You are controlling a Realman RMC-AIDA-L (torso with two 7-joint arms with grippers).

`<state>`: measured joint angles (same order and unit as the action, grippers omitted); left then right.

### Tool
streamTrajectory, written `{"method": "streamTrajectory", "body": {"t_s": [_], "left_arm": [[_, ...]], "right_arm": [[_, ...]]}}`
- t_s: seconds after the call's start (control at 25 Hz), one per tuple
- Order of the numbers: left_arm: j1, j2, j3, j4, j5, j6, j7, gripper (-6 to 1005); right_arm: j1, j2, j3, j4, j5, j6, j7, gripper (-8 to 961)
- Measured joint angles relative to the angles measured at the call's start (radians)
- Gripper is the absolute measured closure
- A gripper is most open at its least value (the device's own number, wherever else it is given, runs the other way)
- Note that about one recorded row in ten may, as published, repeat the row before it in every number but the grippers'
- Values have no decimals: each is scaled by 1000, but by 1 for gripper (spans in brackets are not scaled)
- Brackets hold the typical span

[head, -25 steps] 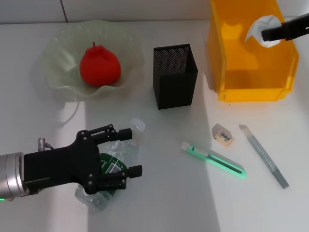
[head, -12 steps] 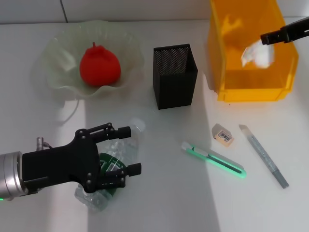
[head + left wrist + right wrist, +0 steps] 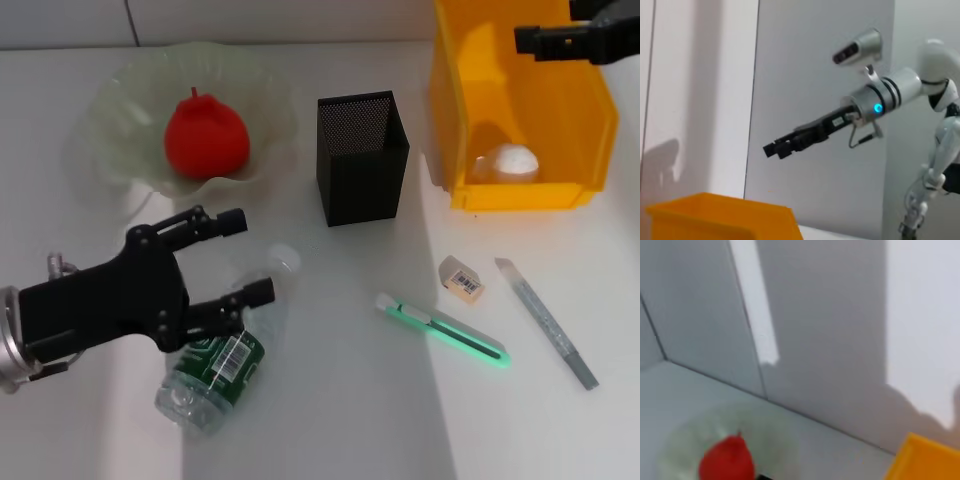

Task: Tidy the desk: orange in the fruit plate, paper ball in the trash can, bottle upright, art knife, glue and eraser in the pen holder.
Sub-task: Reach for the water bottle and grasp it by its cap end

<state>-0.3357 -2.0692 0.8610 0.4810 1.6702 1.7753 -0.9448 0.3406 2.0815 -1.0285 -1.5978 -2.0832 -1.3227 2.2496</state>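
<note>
The red-orange orange [image 3: 205, 135] sits in the pale-green fruit plate [image 3: 110, 110]. At the bottom of the yellow-orange trash can [image 3: 520, 190] lies the white paper ball [image 3: 507, 160]. My right gripper [image 3: 530, 40] hangs open over the can's far side, and the left wrist view shows it too [image 3: 776, 148]. The bottle [image 3: 215, 368] lies on its side, cap [image 3: 285, 257] pointing away from me. My left gripper [image 3: 247, 255] is open just above its cap end and holds nothing. The eraser [image 3: 462, 277], a green utility knife [image 3: 440, 330] and a grey art knife [image 3: 545, 322] lie on the desk in front of the can. The black pen holder [image 3: 362, 155] stands upright.
The right wrist view shows the orange [image 3: 726, 462], the plate [image 3: 680, 450] and a corner of the trash can [image 3: 925, 460] below a pale wall. The left wrist view shows the can's rim [image 3: 715, 215].
The paper ball left my right gripper and dropped to the can's bottom; that gripper moved back. My left gripper rose off the bottle and shifted left, uncovering the label.
</note>
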Motion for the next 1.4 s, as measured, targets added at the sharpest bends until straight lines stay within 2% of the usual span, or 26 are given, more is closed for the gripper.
{"method": "streamTrajectory", "body": {"t_s": [0.04, 0.08, 0.16, 0.2, 0.36, 0.4, 0.44, 0.48, 0.52, 0.56, 0.6, 0.64, 0.72, 0.76, 0.8, 0.84, 0.92, 1.0, 1.08, 1.12, 1.16, 1.2, 1.24, 1.4], "left_arm": [[0, 0, 0, 0, 0, 0, 0, 201], [16, 1, -1, 11, -79, 13, -1, 201], [16, 1, -1, 11, -79, 13, -1, 201], [23, 2, -1, 18, -116, 28, -1, 201], [23, 2, -1, 18, -116, 28, -1, 201], [23, 2, -1, 18, -116, 28, -1, 201], [15, -1, 2, 55, -168, 51, -83, 201], [15, -1, 2, 55, -168, 51, -83, 201], [11, -8, 58, 168, -170, -52, -262, 201], [11, -8, 58, 168, -170, -52, -262, 201], [30, -10, 191, 323, -176, -208, -451, 201], [54, -10, 272, 420, -174, -286, -544, 201], [96, -7, 379, 557, -165, -390, -658, 201], [96, -7, 379, 557, -165, -390, -658, 201], [181, -1, 548, 846, -46, -577, -885, 201], [181, -1, 548, 846, -46, -577, -885, 201], [203, 0, 589, 971, 48, -622, -1013, 201], [203, 0, 614, 1104, 183, -605, -1205, 202], [197, 0, 619, 1129, 216, -592, -1252, 202], [177, 0, 634, 1177, 306, -558, -1363, 202], [177, 0, 634, 1177, 306, -558, -1363, 202], [155, -1, 651, 1211, 392, -528, -1454, 202], [155, -1, 651, 1211, 392, -528, -1454, 202], [100, -5, 716, 1276, 575, -494, -1656, 201]], "right_arm": [[0, 0, 0, 0, 0, 0, 0, 127], [-50, 0, 0, 2, 99, -4, -78, 122], [-119, 0, 0, 27, 238, -35, -213, 112], [-174, 1, 4, 73, 328, -95, -333, 112], [-220, 0, 21, 161, 364, -202, -468, 112], [-232, -1, 28, 237, 362, -265, -531, 112], [-232, -1, 28, 237, 362, -265, -531, 112], [-234, -3, 35, 306, 348, -302, -576, 112], [-235, -3, 41, 337, 337, -312, -599, 112], [-235, -3, 41, 337, 337, -312, -599, 112], [-237, -4, 58, 379, 312, -325, -637, 112], [-239, -4, 65, 389, 302, -329, -650, 112], [-244, -3, 75, 401, 285, -334, -671, 112], [-247, -3, 76, 404, 280, -336, -680, 112], [-251, -3, 77, 406, 278, -336, -687, 112], [-251, -3, 77, 406, 278, -336, -687, 112], [-258, -3, 77, 412, 274, -337, -706, 112], [-258, -2, 77, 417, 246, -338, -730, 112], [-256, -2, 77, 422, 236, -338, -735, 112], [-251, -2, 77, 433, 226, -337, -739, 112], [-251, -2, 77, 433, 226, -337, -739, 112], [-249, -2, 77, 442, 225, -335, -740, 112], [-249, -2, 77, 443, 225, -334, -740, 112], [-249, -1, 78, 444, 225, -332, -741, 112]]}}
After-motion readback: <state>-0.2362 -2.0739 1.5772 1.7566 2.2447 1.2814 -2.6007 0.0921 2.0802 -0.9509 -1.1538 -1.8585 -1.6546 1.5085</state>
